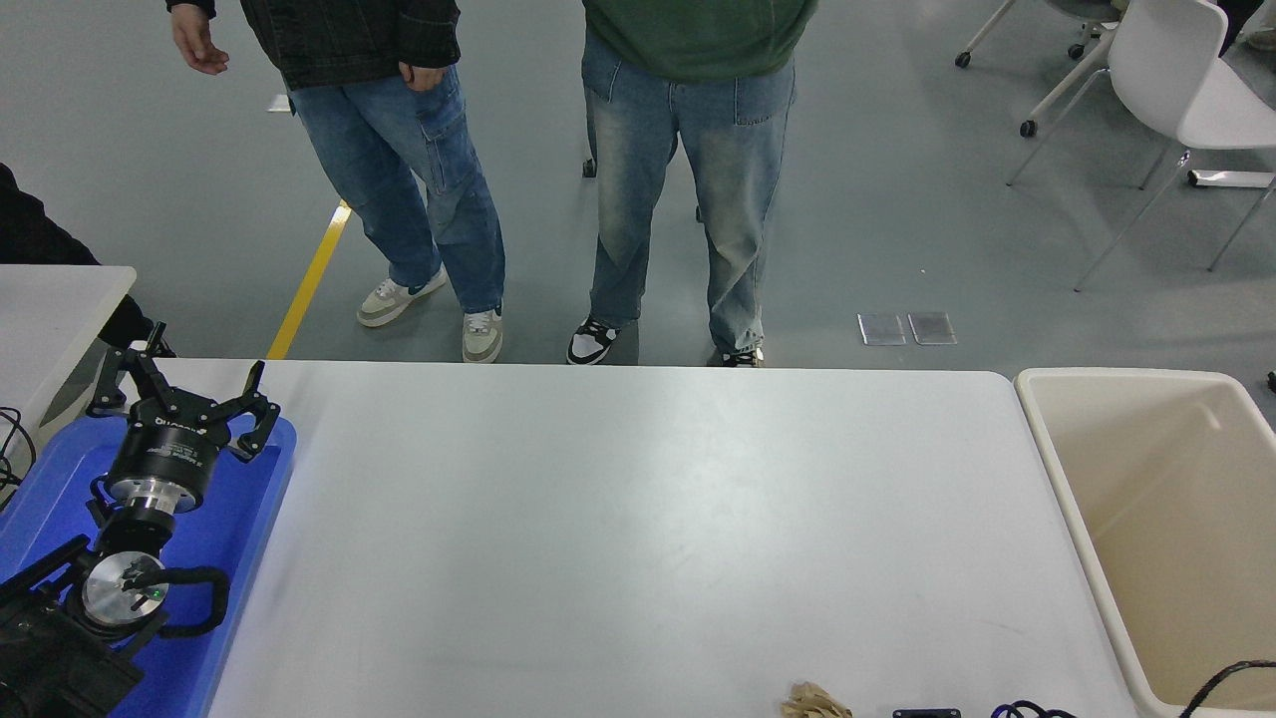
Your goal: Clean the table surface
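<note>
The left gripper [179,394] hangs parked, jaws spread and empty, over the blue tray [249,538], leaving the table surface [638,519] free for wiping with the tan cloth [815,702] at its near edge; the right gripper's state cannot be told.

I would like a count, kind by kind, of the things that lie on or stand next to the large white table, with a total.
Blue plastic tray: 1
Beige crumpled rag at the near edge of the large white table surface: 1
Cream plastic bin at the table's right end: 1
Small white side table at the left: 1
Total: 4
</note>
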{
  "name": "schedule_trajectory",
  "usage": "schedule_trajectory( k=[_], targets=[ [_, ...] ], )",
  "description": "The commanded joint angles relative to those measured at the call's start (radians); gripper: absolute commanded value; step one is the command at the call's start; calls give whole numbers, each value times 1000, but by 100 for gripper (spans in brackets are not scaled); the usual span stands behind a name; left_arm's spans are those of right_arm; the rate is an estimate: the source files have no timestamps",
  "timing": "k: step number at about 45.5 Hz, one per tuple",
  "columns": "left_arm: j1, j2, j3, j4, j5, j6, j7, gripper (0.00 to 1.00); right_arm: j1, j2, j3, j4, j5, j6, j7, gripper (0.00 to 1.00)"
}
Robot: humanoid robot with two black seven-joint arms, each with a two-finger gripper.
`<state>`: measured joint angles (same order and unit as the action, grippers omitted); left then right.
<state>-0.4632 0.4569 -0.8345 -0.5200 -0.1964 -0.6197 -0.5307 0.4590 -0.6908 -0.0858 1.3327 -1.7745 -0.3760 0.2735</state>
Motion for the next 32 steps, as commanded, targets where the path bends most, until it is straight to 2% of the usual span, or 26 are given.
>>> schedule_trajectory(
  k=[1, 18, 32],
  targets=[
    [0, 0, 0, 0, 0, 0, 1, 100, 53, -18, -5, 17, 78, -1, 15, 0],
    [0, 0, 0, 0, 0, 0, 0, 100, 150, -87, -3, 86, 211, -1, 44, 0],
    [0, 0, 0, 0, 0, 0, 0, 100, 224, -142, 12, 140, 355, 49, 66, 0]
  ],
)
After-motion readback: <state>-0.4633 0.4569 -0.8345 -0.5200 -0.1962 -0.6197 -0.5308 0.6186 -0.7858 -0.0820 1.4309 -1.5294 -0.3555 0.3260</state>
